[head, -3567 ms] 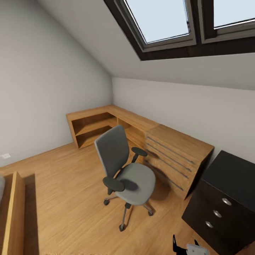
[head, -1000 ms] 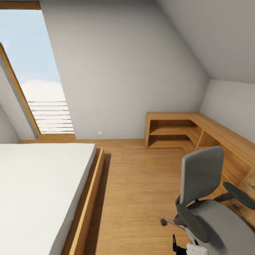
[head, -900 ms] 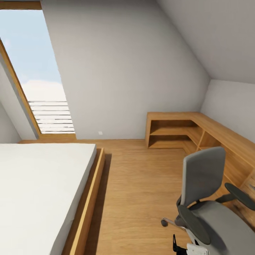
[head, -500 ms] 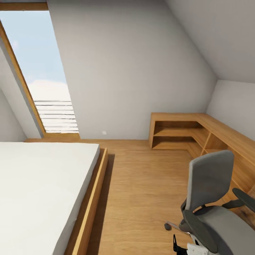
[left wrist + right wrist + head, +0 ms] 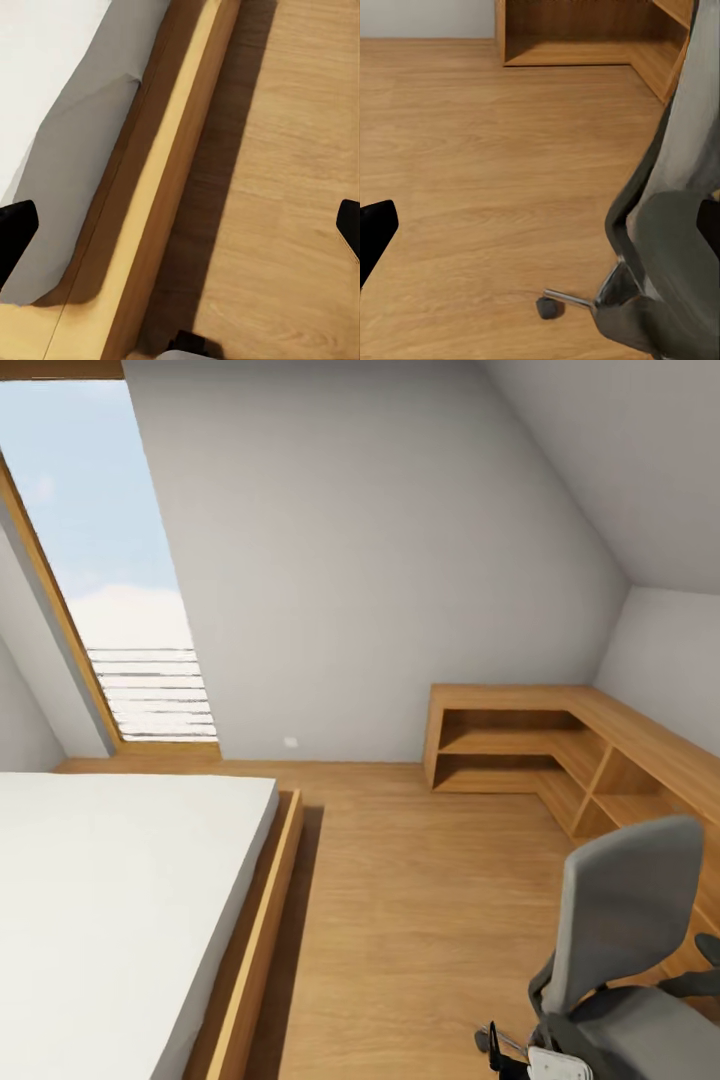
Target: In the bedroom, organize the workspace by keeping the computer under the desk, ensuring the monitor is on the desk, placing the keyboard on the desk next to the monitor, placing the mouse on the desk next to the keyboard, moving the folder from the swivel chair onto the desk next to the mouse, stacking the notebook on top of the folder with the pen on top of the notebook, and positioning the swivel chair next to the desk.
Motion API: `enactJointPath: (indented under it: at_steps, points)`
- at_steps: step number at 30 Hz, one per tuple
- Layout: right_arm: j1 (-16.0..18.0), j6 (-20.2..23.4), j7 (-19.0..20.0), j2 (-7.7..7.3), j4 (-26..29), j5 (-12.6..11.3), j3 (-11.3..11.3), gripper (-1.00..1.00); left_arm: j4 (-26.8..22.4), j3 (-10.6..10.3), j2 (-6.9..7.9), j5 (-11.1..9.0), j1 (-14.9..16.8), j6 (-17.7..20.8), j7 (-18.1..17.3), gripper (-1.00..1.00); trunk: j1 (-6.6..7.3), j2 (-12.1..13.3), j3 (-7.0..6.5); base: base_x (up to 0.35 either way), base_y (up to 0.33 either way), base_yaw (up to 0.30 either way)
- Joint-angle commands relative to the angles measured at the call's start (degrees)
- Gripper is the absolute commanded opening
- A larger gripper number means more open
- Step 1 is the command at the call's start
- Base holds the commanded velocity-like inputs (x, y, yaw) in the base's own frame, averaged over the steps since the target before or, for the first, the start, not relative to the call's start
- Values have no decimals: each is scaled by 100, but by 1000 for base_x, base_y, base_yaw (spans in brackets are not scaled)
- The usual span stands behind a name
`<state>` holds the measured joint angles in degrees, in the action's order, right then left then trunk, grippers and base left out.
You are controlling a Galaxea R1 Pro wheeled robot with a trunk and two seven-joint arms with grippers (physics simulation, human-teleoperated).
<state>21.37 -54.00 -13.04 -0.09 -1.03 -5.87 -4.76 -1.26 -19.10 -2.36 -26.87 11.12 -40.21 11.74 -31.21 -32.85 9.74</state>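
The swivel chair stands at the lower right of the head view, its grey backrest facing me and its seat cut off by the picture's edge. In the right wrist view the chair's backrest and one castor are close by. My right gripper is open over the wooden floor beside the chair, holding nothing. My left gripper is open and empty too, hanging above the floor along the bed's wooden frame.
A low bed with a white mattress fills the left. A tall window sits in the far left wall. A light wooden counter with open shelves runs along the right corner. Bare wooden floor lies between bed and chair.
The whole view has swung left: the black chest of drawers and skylights have left the picture, the bed and window have come in. Over the last second the chair has slid toward the lower right corner.
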Motion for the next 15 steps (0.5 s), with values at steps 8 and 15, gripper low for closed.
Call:
enactJointPath:
  at_steps: [8, 15]
  points:
    - [7, -23, 3, 0, -11, -61, -51, 100, 3, -50, 4, -20, 4, -13, 38, 100, -5, -8, 9, 320, 0, 0]
    - [7, -23, 3, 0, -11, -63, -51, 100, 3, -50, 7, -18, 4, -14, 39, 100, -5, -8, 9, 320, 0, 0]
